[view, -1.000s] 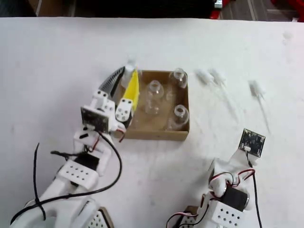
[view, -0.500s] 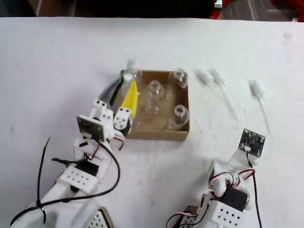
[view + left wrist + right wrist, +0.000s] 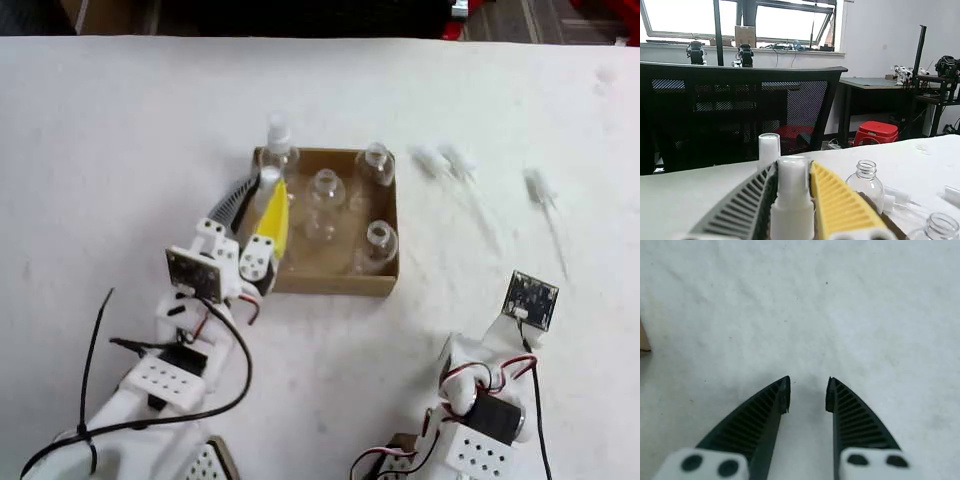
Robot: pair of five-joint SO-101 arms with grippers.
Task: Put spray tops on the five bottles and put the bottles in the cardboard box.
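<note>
My left gripper was clenched on a spray-topped bottle at the cardboard box's nine o'clock edge; my right gripper hung released over the table.

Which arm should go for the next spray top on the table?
Right. Its jaws are open and empty, and the spray tops lie on its side. The left jaws are shut on a bottle at the box.

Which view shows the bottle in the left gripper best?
The left wrist view: the capped bottle stands close up, clamped between the left gripper's grey and yellow fingers. The high view shows it from above as a small white top at the cardboard box's left side. The right wrist view faces the table instead.
</note>
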